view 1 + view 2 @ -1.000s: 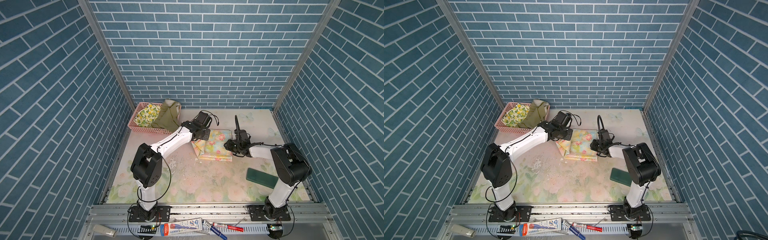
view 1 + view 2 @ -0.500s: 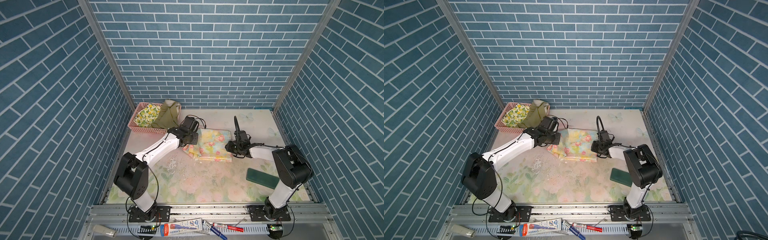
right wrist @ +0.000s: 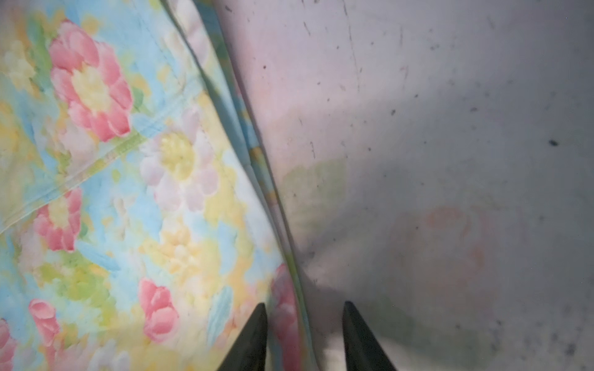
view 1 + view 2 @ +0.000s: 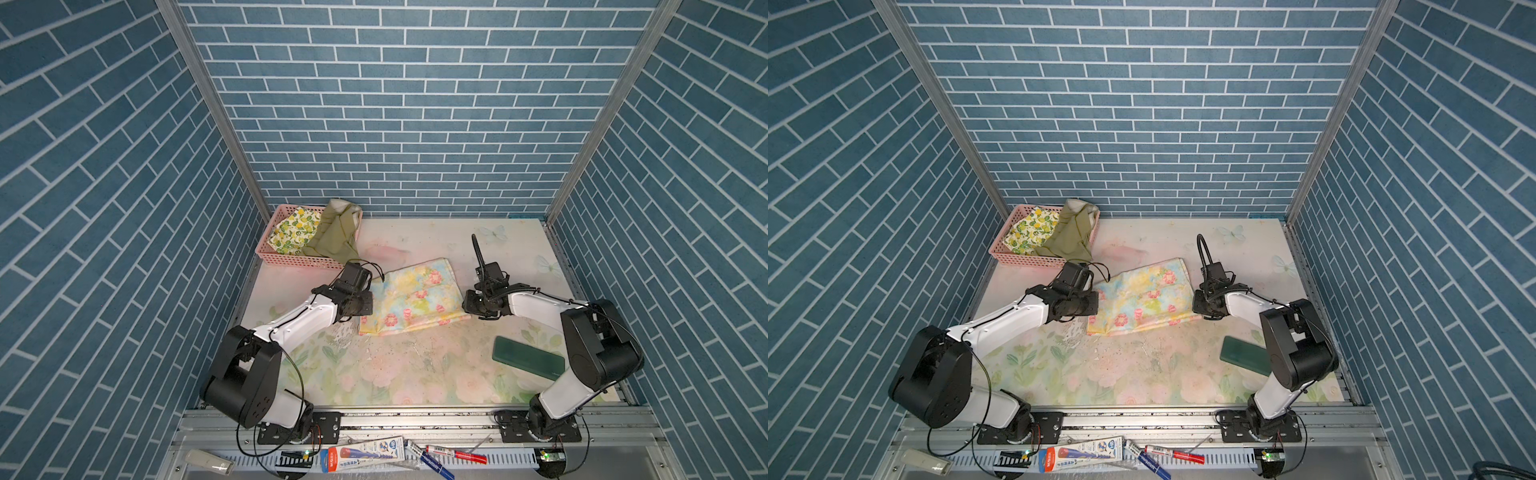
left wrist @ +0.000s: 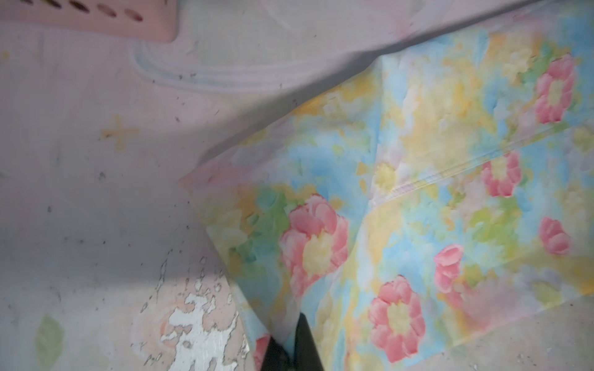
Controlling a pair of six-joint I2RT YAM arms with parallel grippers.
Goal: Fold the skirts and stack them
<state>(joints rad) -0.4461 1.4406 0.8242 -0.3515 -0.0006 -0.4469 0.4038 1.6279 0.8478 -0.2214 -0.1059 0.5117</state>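
The floral skirt (image 4: pixel 415 297) lies wider than a second ago. Its left edge has been drawn toward the left of both top views, so it sits spread flat at the middle of the table (image 4: pixel 395 374), ready, I judge, for a clean fold. My left gripper (image 5: pixel 291 334) is pinched shut on that edge, arm low and pulled back. The right gripper (image 3: pixel 303 321) stands part open astride the right hem, gripping nothing. The olive skirt (image 4: pixel 334 237) and lemon skirt (image 4: pixel 293 230) wait in the pink basket (image 4: pixel 299 261), upper left.

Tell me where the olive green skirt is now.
In both top views, the olive green skirt lies in the pink basket at the far left, right of the lemon skirt.
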